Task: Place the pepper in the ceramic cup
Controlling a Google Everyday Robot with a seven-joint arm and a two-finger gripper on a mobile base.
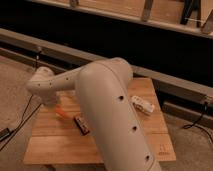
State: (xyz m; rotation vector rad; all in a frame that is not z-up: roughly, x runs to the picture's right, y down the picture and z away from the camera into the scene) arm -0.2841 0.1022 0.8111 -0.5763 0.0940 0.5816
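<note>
**A:** Wood fills the middle: a pale plank bench (55,147) on a grey floor (15,75), with a dark wall (100,35) and a long rail (30,42) behind it. What is over it?

**B:** Mostly the robot's arm (112,110). It is cream and thick, with small dark holes along its side. It rises from the lower right, bends at an elbow over the middle of the bench and reaches out to the left, covering much of the top.

**A:** And the loose things?

**B:** A white bottle (142,104) lies on its side toward the right rear of the bench, just beside the arm. A dark rectangular bar (82,124) with reddish marks lies at the arm's left edge, nearer the front.

**A:** Where is the pepper?

**B:** The pepper (62,112) is a slim orange streak above the left part of the bench. It is just left of the bar and apart from it, tilted, with its upper-left end running in under the arm's rounded tip.

**A:** And the end effector?

**B:** The end effector (52,103) hangs below that rounded tip near the left edge of the bench, with its fingers drawn narrow together. It meets the end of the pepper, but I cannot tell whether it actually grips the pepper.
</note>
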